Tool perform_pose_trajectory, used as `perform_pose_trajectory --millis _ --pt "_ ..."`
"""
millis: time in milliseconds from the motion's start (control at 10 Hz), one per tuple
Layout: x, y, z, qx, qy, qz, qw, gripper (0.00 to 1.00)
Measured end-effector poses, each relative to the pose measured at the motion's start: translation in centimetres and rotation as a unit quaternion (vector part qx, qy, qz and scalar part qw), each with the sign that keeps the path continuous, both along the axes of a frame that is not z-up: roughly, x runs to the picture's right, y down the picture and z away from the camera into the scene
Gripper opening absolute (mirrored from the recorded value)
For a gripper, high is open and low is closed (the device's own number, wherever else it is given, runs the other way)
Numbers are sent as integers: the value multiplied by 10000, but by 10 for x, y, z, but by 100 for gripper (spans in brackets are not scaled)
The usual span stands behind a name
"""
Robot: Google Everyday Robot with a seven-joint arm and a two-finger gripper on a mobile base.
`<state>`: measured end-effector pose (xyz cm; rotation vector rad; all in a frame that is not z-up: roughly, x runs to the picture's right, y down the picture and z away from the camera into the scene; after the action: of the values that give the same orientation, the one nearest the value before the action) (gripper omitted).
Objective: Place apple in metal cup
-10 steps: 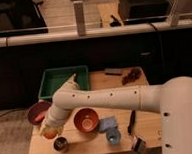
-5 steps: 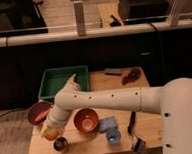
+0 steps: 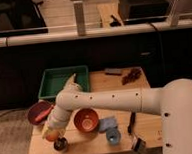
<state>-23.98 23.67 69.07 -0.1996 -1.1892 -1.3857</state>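
The apple (image 3: 50, 136), small and yellow-orange, sits at the tip of my gripper (image 3: 51, 133) near the table's front left corner. The gripper is shut on the apple and holds it just above and slightly left of the metal cup (image 3: 60, 144). The cup is small, dark and shiny, and stands upright on the wooden table (image 3: 95, 144). My white arm reaches in from the right across the table and hides part of its middle.
An orange bowl (image 3: 86, 119) stands right of the cup, and a red bowl (image 3: 38, 112) sits at the left edge. A green tray (image 3: 61, 80) is at the back left. A light blue cup (image 3: 112, 136), a black tool (image 3: 132, 123) and a dark red item (image 3: 132, 75) lie to the right.
My gripper has come down a little with the apple, closer to the metal cup. Nothing else has moved.
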Motion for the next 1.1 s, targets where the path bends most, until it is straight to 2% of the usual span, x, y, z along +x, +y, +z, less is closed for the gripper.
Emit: perform_pose_trajectory --millis 200,400,600,800,1100 --pt "1 1 1 8 -41 -23 10000 5" --pt "2 -2 -4 71 -91 -17 9999 0" --pt "5 -4 -5 53 -178 -51 9998 0" --pt "4 -4 -5 -57 -324 -226 9992 0" --pt "3 -3 -3 -292 -550 -558 9965 0"
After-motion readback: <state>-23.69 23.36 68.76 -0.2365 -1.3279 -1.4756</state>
